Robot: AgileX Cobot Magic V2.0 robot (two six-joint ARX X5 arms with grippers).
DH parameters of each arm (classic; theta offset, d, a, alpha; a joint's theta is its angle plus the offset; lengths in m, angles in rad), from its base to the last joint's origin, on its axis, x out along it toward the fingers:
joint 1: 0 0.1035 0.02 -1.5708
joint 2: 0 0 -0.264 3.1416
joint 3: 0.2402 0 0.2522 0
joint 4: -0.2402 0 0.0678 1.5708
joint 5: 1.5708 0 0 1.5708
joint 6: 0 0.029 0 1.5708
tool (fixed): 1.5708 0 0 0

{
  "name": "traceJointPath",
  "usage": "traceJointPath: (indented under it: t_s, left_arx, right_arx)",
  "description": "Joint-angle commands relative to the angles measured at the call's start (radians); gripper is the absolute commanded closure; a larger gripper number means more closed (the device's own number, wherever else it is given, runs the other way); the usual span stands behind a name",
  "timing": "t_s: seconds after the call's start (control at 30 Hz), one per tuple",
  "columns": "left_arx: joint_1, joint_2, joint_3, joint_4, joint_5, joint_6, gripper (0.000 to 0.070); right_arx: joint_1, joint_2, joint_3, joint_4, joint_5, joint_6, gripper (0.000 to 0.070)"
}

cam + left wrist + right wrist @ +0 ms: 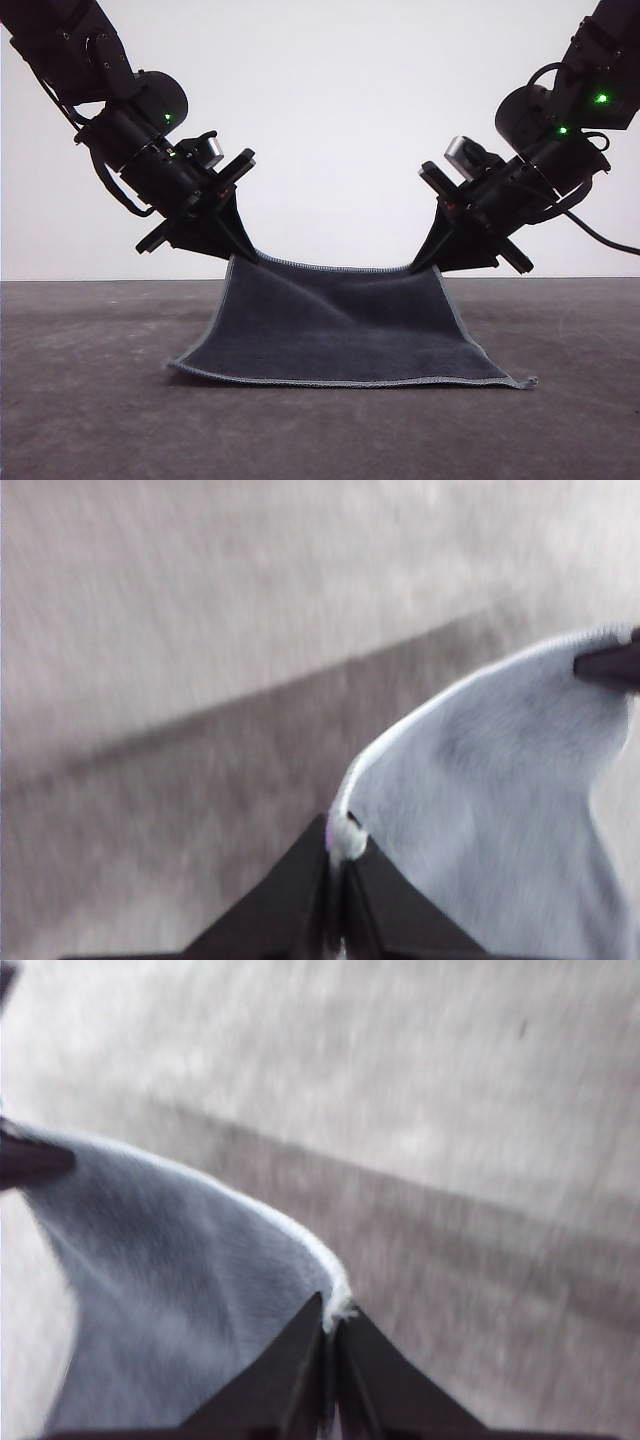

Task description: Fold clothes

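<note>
The small square dark grey soft cloth (340, 325) with pale stitched edging hangs between both arms, its near edge resting on the dark grey table (90, 420). The left gripper (245, 252) pinches one far corner, the right gripper (425, 262) the other, both raised against a plain white wall (340, 110)

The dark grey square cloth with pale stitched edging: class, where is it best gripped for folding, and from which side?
Grip the dark grey square cloth at its two far corners, from above and outside, as the left tool and right tool do: the near edge lies flat as the hinge.
</note>
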Motion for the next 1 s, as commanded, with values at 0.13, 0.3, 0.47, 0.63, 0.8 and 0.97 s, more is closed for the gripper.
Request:
traceJointPath:
  t_s: [0.13, 0.3, 0.47, 0.63, 0.8, 0.97]
  left_arx:
    - [-0.017, -0.022, -0.022, -0.03, -0.03, 0.076, 0.0697]
    - [-0.031, -0.071, -0.087, 0.0, -0.043, 0.077, 0.0697]
    - [-0.039, -0.136, -0.163, 0.039, -0.049, 0.075, 0.0697]
    - [-0.047, -0.19, -0.241, 0.042, -0.049, 0.075, 0.0697]
    - [-0.067, -0.243, -0.332, 0.06, -0.049, 0.075, 0.0697]
    - [-0.093, -0.275, -0.407, 0.079, -0.05, 0.067, 0.0697]
  right_arx:
    - [0.013, -0.038, -0.033, 0.012, 0.018, -0.05, 0.0696]
    - [0.018, -0.091, -0.111, 0.05, 0.034, -0.053, 0.0697]
    - [0.023, -0.148, -0.19, 0.066, 0.034, -0.071, 0.0696]
    - [0.032, -0.218, -0.287, 0.099, 0.034, -0.07, 0.0696]
    - [0.036, -0.281, -0.366, 0.099, 0.034, -0.071, 0.0696]
    - [0.036, -0.325, -0.422, 0.095, 0.034, -0.071, 0.0696]
